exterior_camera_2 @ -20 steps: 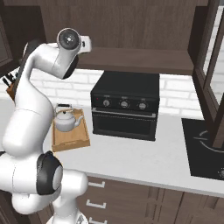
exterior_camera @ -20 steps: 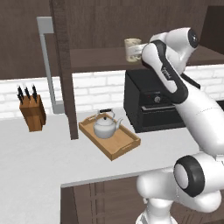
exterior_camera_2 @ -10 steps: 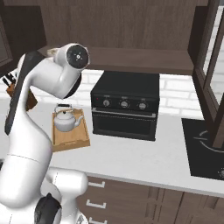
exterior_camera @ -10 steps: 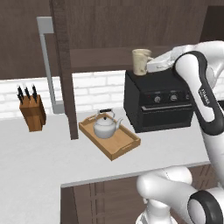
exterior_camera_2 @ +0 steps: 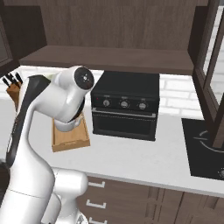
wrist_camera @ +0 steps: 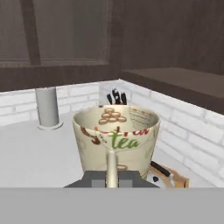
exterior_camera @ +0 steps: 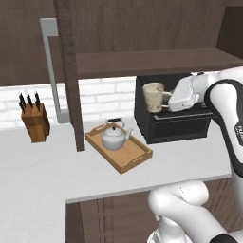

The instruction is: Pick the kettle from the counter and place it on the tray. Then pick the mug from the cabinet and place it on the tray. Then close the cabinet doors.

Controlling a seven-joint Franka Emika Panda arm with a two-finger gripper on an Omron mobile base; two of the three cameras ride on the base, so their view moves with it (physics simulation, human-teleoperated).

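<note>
Kettle [exterior_camera: 114, 137], 1, on tray [exterior_camera: 135, 158]; 1 mug [exterior_camera: 153, 96] in jaws.

The robot has a big round white arm [exterior_camera_2: 39, 131] with smooth fat parts, dark rings at its bends, a dark round cap, and a boxy white hand [exterior_camera: 182, 93].

Silver kettle [exterior_camera: 114, 137] upright on tray [exterior_camera: 134, 159], beige mug [exterior_camera: 153, 97] airborne, upright

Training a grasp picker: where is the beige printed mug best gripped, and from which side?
By its small handle, from the handle's side: the shut gripper pinches that thin vertical strip on the upright beige printed mug, whose round body looks too wide to clamp.
</note>
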